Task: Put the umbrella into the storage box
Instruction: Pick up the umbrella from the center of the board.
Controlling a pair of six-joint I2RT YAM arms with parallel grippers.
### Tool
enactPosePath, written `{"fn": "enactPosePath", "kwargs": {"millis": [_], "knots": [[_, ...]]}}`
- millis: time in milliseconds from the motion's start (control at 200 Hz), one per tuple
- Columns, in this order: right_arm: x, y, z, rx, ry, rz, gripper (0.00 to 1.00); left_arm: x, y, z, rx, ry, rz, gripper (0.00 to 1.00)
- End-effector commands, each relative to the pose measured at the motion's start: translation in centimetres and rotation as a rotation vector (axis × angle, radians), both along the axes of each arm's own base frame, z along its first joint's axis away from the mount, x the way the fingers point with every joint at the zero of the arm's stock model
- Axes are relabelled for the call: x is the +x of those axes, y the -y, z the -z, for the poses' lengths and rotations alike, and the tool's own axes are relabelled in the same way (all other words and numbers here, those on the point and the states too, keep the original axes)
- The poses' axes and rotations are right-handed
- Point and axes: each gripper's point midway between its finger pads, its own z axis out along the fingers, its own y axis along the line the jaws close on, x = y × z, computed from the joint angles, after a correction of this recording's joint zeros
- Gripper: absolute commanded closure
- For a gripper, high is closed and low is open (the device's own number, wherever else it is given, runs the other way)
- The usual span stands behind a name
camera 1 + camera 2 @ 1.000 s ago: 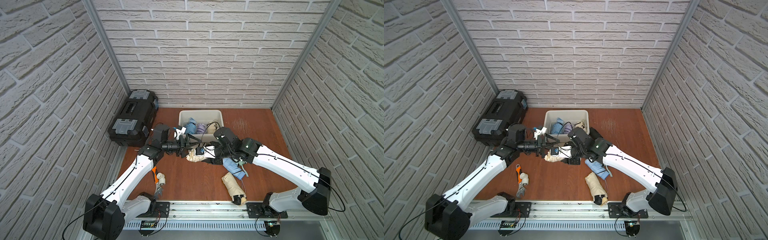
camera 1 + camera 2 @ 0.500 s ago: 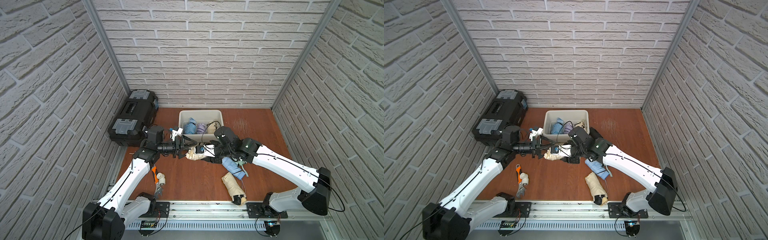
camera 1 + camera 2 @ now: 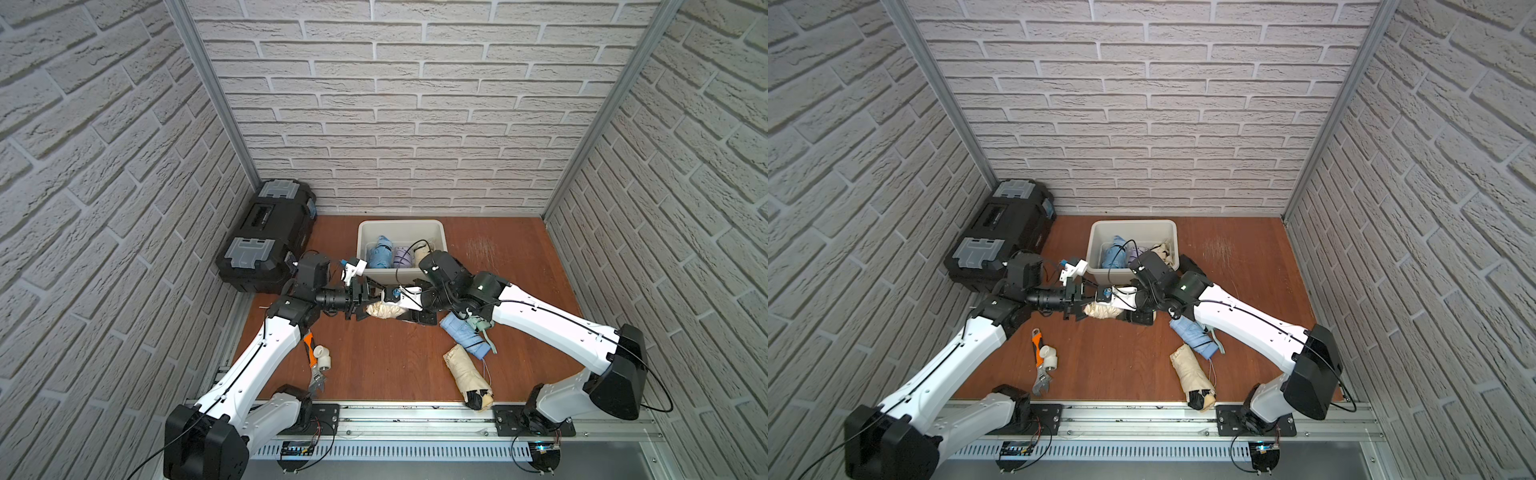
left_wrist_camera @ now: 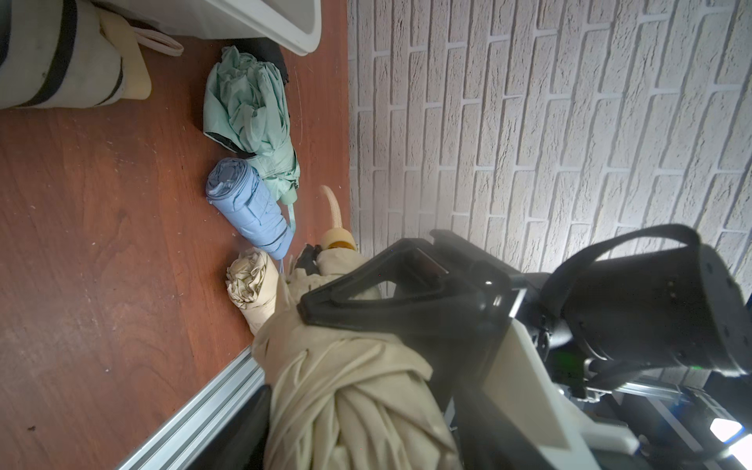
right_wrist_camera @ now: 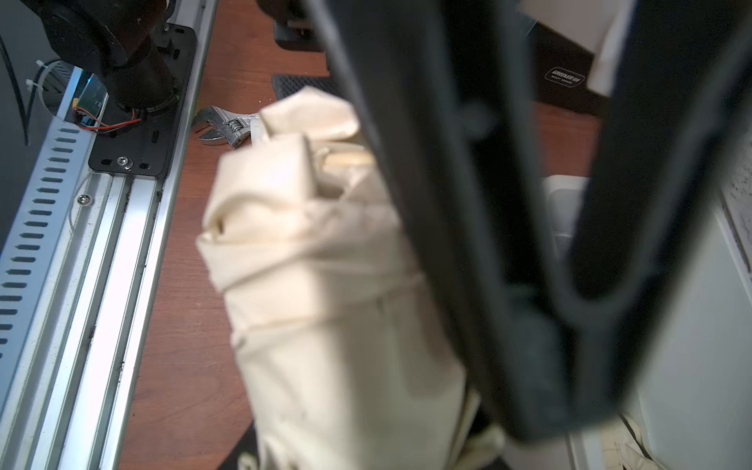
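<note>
Handover of the cream umbrella (image 3: pixel 384 309), held roughly level above the table (image 3: pixel 395 365), just in front of the storage box (image 3: pixel 399 222). The right tool (image 3: pixel 403 307) is clamped on it. The left tool (image 3: pixel 368 305) straddles the free end with its jaws apart; contact with the fabric is not discernible. Good practice: let the left jaws close fully on the bundled fabric, well clear of the right tool, before the right tool lets go. Compared with a second ago, the left jaws stand narrower, while the umbrella and right tool keep their place.
</note>
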Motion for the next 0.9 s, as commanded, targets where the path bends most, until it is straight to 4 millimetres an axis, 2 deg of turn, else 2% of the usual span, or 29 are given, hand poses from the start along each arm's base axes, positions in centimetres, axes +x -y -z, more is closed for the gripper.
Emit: {"fn": "enactPosePath", "kwargs": {"millis": [0, 210, 395, 465, 515, 595, 680, 820, 895], "knots": [[1.4, -1.8, -2.9, 0.106, 0.037, 0.019, 0.69, -1.2, 0.4, -0.9, -0.026, 0.035, 0.064, 0.37], [1.7, -1.7, -3.2, 0.100, 0.025, 0.051, 0.62, -0.9, 0.5, -0.9, -0.018, 0.047, 0.063, 0.52], [2.3, -0.9, -4.2, 0.112, 0.006, 0.163, 0.39, 0.3, 0.7, -1.5, -0.007, 0.077, 0.043, 0.75], [2.5, -0.4, -4.6, 0.122, -0.008, 0.215, 0.31, 1.1, 0.8, -1.9, -0.002, 0.098, 0.024, 0.86], [2.7, 0.1, -4.9, 0.128, -0.015, 0.268, 0.21, 1.7, 0.8, -2.2, 0.003, 0.114, 0.010, 0.91], [2.6, 1.0, -5.8, 0.147, -0.039, 0.338, 0.13, 3.0, 0.8, -2.6, 0.020, 0.148, -0.028, 1.00], [2.6, 2.3, -7.7, 0.209, -0.059, 0.443, 0.07, 4.9, 0.5, -3.1, 0.053, 0.206, -0.109, 1.00], [3.1, 4.8, -12.1, 0.421, -0.118, 0.704, 0.06, 8.8, -0.3, -5.4, 0.091, 0.395, -0.317, 1.00], [3.3, 6.0, -13.1, 0.522, -0.209, 0.859, 0.06, 10.4, -0.4, -6.8, 0.086, 0.486, -0.405, 1.00]]}}
